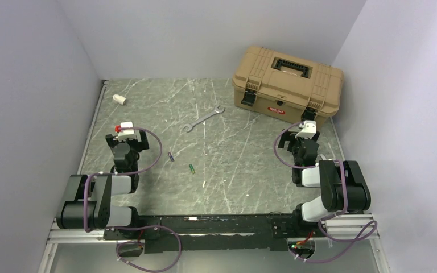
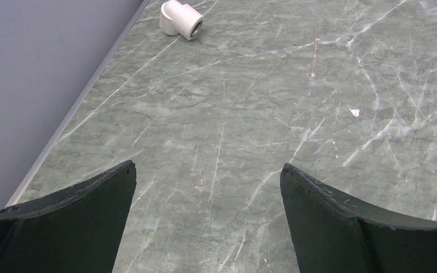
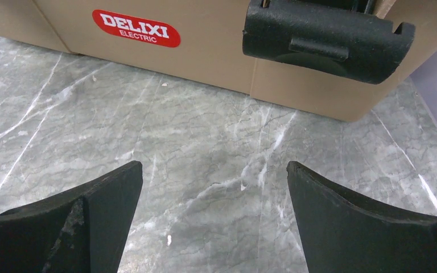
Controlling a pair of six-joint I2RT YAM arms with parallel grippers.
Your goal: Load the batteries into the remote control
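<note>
Batteries, 2 pcs., each a tiny thin cylinder. Item 1: dark blue-purple battery (image 1: 171, 157), lying flat on the table (image 1: 233, 170), its long axis running roughly away from the near edge with a slight lean. Item 2: green battery (image 1: 192, 168), also lying flat at a similar angle, near item 1, to its right and a little closer to the near edge. The 2 are not touching. Both lie loose on the grey-green marbled surface, left of the table's middle. Markings and polarity are too small to read.
</note>
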